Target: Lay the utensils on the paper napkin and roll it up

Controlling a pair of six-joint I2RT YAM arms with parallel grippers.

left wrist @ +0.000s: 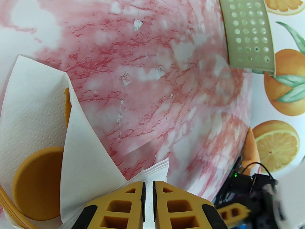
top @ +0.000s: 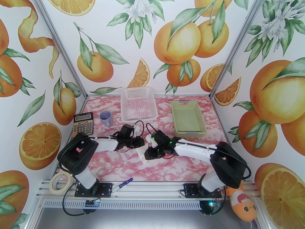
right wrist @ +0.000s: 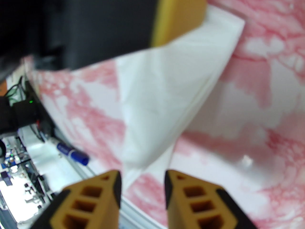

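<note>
Desk [top: 114, 161], top view: folded paper napkin [top: 142, 160] is seen mid-surface between both arms. Left wrist: left end effector [left wrist: 148, 184] is pinched on its corner, spoon [left wrist: 38, 182] tucked inside. Right wrist: right end effector [right wrist: 143, 175] is spread, paper napkin just ahead.

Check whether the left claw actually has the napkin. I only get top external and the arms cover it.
Observer: Yes. In the left wrist view the left claw is nearly shut, with a folded edge of the paper napkin pinched between its fingertips.
Operator: Any utensil in there?
Observer: The bowl of the spoon lies on the napkin, partly under the folded-over flap.
Operator: Right side?
Observer: In the right wrist view the right claw is open with nothing between its fingers. The napkin's folded corner lies just ahead of it.
</note>
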